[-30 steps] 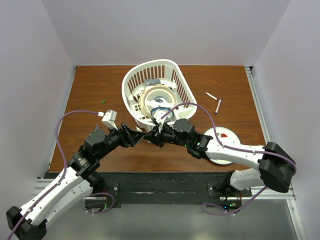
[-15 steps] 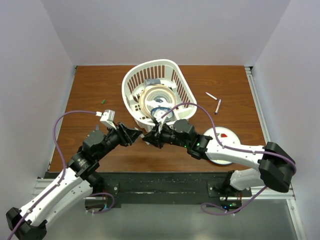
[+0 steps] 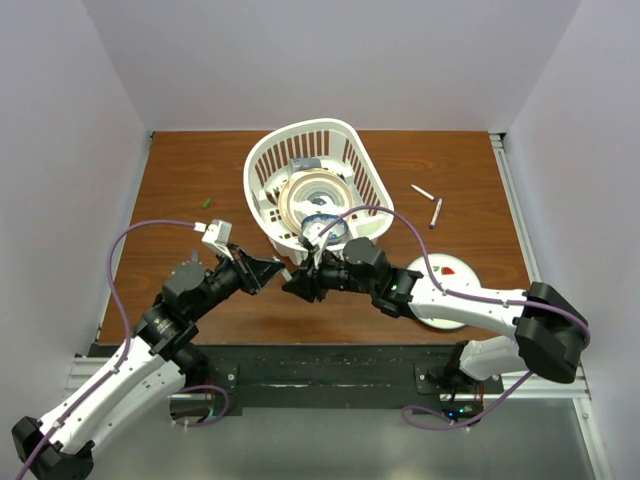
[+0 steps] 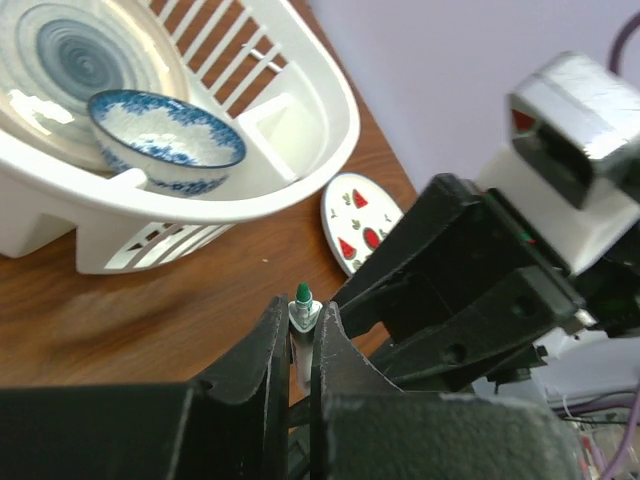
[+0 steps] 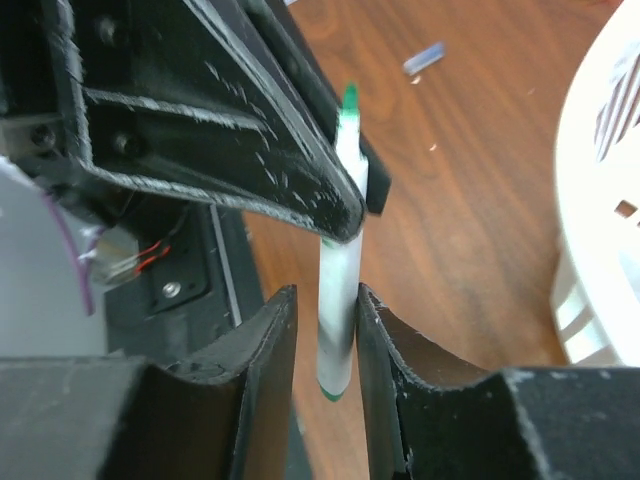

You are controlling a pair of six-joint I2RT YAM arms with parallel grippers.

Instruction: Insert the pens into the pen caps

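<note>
Left fingers point(image 4: 262, 345) pinch the green-tipped pen point(image 4: 301, 318), right fingers point(image 5: 268, 345) narrow round its tail (grip unclear), green cap point(image 3: 205, 202) nearer the left arm.

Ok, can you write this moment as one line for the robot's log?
left gripper: shut on green-tipped pen, tip bare | right gripper: around its barrel, grip unclear | green cap: lying on table, apart

Top view: even, diffuse overhead light. The brown wooden tabletop point(image 3: 200, 170) is uniformly bright, and shadows around the white slotted plastic basket point(image 3: 365, 168) are faint and soft-edged. Wrist views: the left gripper's black fingers point(image 4: 250, 370) and the right gripper's black fingers point(image 5: 250, 370) appear close, dark and defocused. The white-barrelled green-tipped pen point(image 5: 338, 300) is moderately sharp. The wood behind it is blurred.
</note>
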